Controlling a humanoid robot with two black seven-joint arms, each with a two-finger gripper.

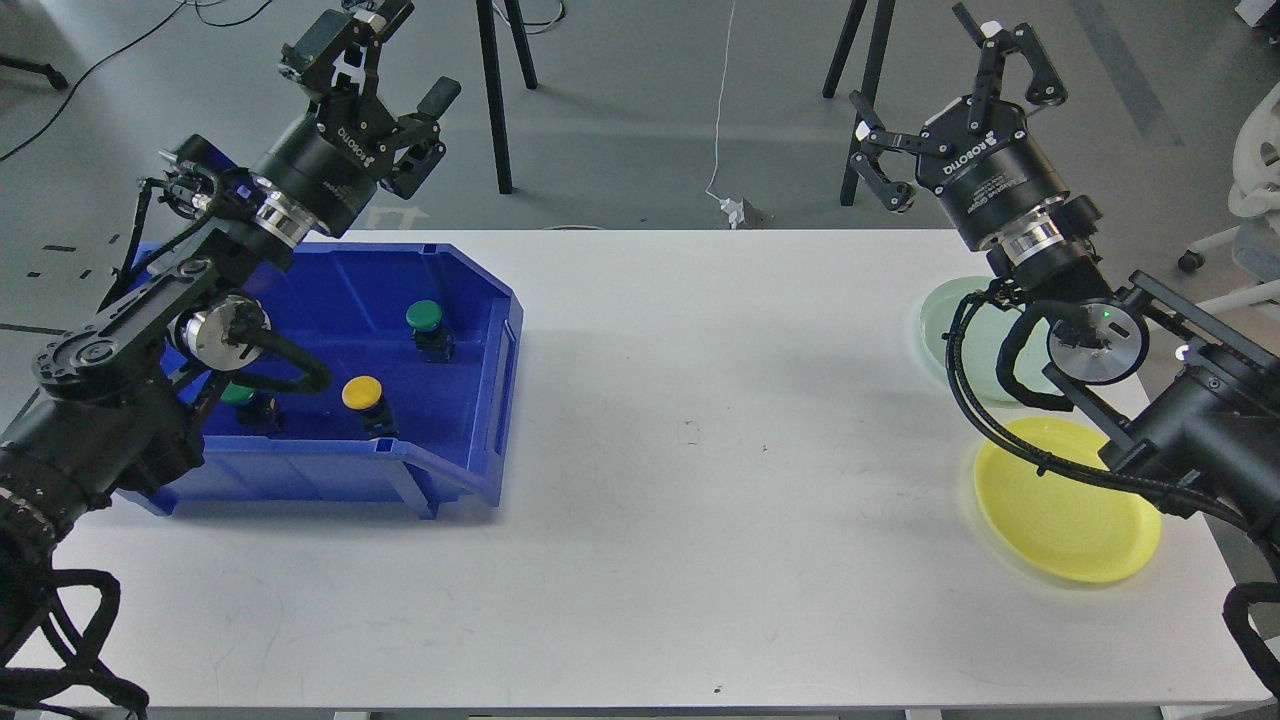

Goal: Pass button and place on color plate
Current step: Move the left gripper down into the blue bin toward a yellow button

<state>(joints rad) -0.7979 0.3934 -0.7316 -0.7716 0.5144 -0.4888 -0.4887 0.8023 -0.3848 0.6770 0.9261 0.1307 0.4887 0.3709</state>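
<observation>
Claws (395,65) (935,110) spread, buttons (362,394) upright — caps up

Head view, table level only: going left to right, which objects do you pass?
Blue bin holding a partly hidden green button, then a yellow button, then a second green button; bare white table; pale green plate; yellow plate.
</observation>
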